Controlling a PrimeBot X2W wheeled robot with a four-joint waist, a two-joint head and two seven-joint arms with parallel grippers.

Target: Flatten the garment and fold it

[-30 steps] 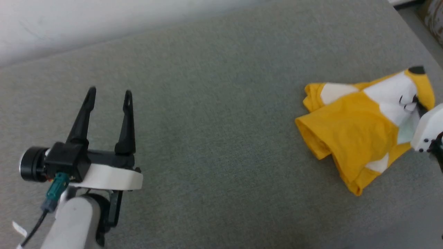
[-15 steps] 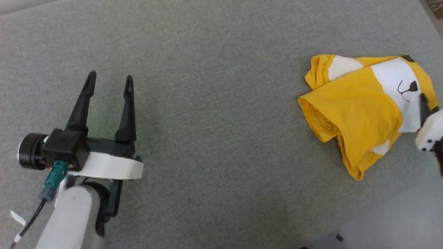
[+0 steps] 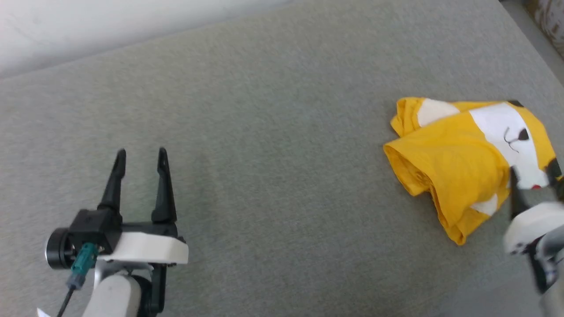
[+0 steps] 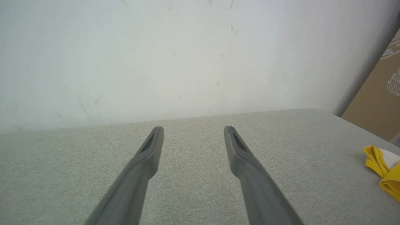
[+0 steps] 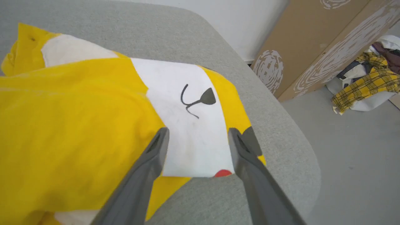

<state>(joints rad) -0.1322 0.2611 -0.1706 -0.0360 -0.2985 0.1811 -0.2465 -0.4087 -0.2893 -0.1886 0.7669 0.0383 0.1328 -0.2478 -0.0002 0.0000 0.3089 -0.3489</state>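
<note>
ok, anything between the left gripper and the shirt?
Nothing. In the head view, the grey surface from the left gripper to the shirt is bare.

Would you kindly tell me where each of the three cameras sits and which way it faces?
Head view: on the head, looking down at the grey surface; the left gripper and the blurred right gripper show.
Left wrist view: on the left wrist, along the left fingers, facing the white wall.
Right wrist view: on the right wrist, along the right fingers, down onto the garment.
Shared: all three views show the garment on the grey surface.
</note>
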